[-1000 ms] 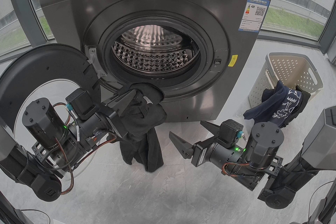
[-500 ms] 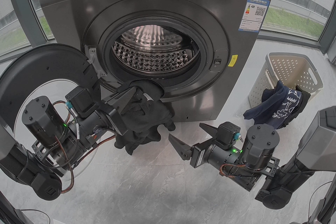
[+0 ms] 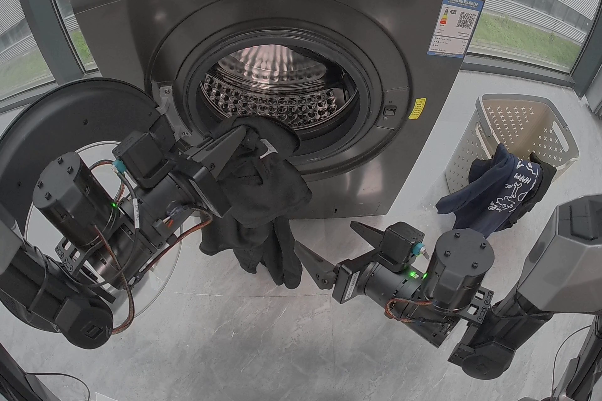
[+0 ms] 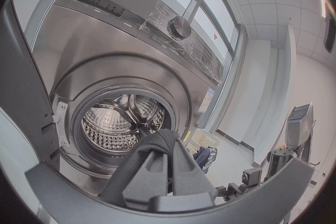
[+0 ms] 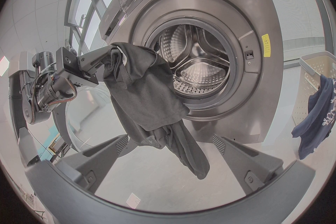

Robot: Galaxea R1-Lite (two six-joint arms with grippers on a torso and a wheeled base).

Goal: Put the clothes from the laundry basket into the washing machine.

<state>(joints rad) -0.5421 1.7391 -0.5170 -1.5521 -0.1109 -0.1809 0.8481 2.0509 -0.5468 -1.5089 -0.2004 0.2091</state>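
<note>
My left gripper is shut on a black garment, held at the lower left rim of the washing machine opening; the cloth hangs down in front of the machine toward the floor. In the left wrist view the black garment drapes over my closed fingers, with the empty steel drum just beyond. My right gripper stands open and empty, low over the floor, right of the hanging cloth. In the right wrist view the black garment hangs between its two fingers. A navy printed garment drapes over the laundry basket.
The round washer door is swung open to the left, behind my left arm. The beige basket stands on the floor right of the machine. Grey floor lies open in front. Windows run behind the machine.
My left gripper has lifted the black garment up and toward the drum opening; the cloth has swung as it rose. My right gripper has drifted slightly left and down, still open.
</note>
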